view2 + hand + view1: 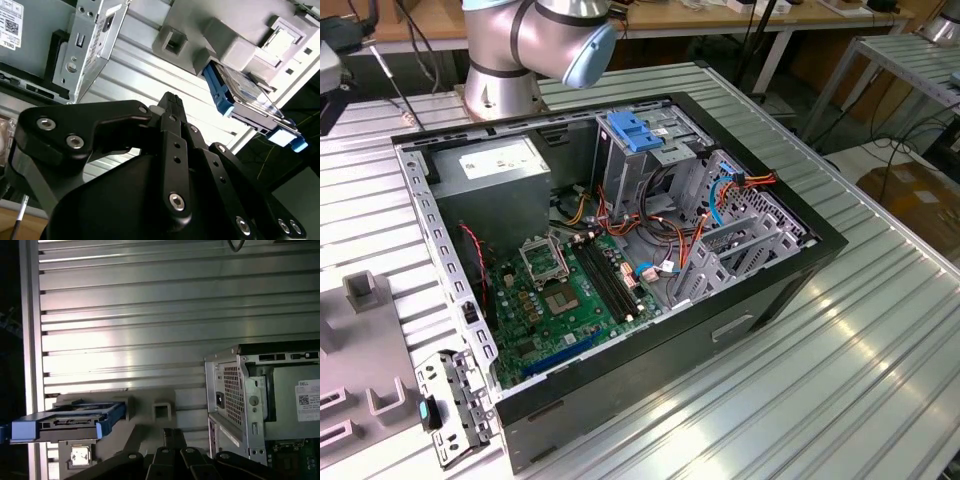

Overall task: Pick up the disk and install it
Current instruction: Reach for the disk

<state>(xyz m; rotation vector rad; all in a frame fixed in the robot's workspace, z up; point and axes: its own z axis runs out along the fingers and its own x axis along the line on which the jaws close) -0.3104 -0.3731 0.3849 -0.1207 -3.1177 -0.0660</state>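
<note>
While the disk [65, 421] sits in a grey holder [159, 407] on the bench [150, 315], one end jutting past it, we judge that the pick-up is the step in hand and nothing is grasped. The claw [173, 432] hangs near the holder but apart from the disk, its fingers drawn together on nothing. In the second wrist view the disk [242, 92] shows its blue side rails, with the claw [170, 100] well short of them. Reading the exterior view from its left to its right, we see grey blocks [365, 290], the open computer [740, 320] and, inside it, the metal cage [620, 170] with a blue latch. As we judge it, the grasp calls for the claw to part, square up to the rails and close without knocking the holder.
</note>
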